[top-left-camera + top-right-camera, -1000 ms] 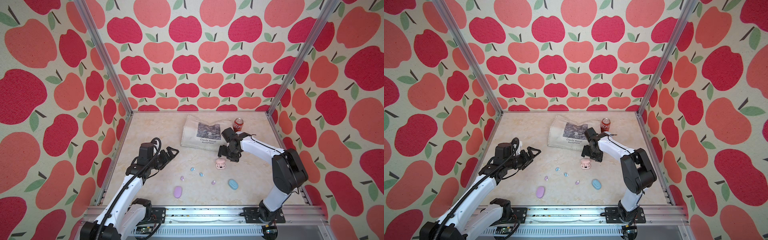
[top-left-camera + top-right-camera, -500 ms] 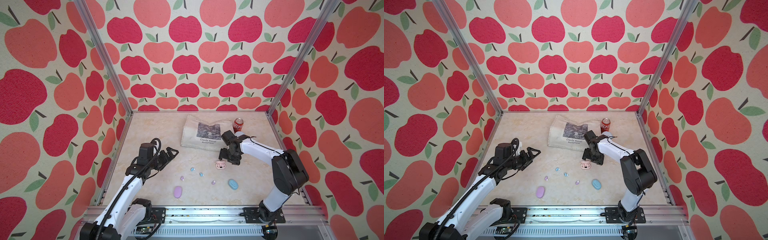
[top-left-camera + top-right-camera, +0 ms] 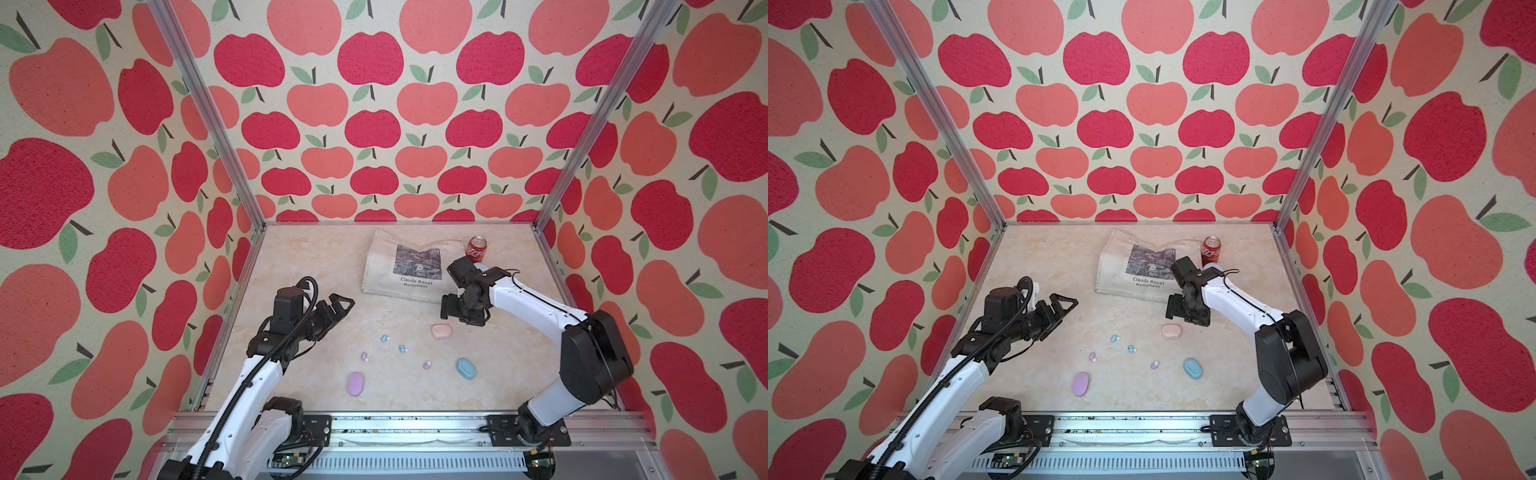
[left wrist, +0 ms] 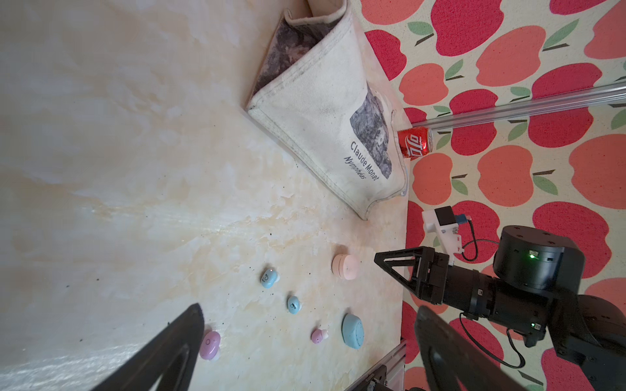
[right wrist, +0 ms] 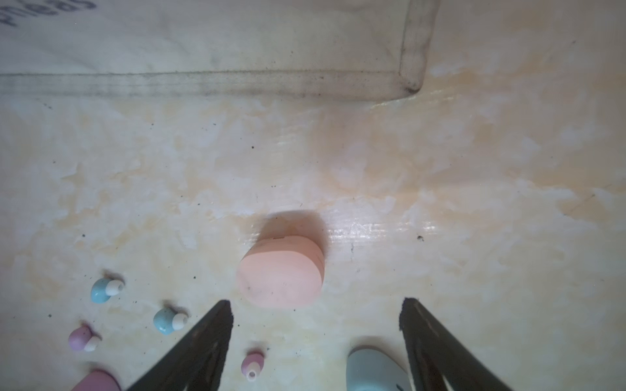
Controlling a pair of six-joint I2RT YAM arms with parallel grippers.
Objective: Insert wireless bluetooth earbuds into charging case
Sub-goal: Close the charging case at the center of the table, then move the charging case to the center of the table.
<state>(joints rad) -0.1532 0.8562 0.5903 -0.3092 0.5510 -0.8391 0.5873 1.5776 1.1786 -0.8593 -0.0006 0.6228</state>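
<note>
Two light blue earbuds (image 3: 385,338) (image 3: 402,348) and two lilac earbuds (image 3: 364,356) (image 3: 427,365) lie loose on the marble tabletop. Around them lie three oval charging cases, all with lids down: pink (image 3: 441,331), blue (image 3: 466,368) and lilac (image 3: 355,383). My right gripper (image 5: 315,303) hovers open just behind the pink case (image 5: 281,274), not touching it and holding nothing. My left gripper (image 3: 343,301) stands wide open above the table's left side, away from everything. In its wrist view the left gripper (image 4: 308,308) has nothing between the fingers.
A cream tote bag (image 3: 409,266) printed "Claude Monet" lies flat at the back. A red soda can (image 3: 476,248) stands beside it, just behind my right wrist. Apple-patterned walls enclose three sides, and a metal rail (image 3: 415,428) runs along the front.
My right gripper has barely moved and is still close to the pink case. The pink case, which looked open before, now lies shut. The left arm has shifted only slightly.
</note>
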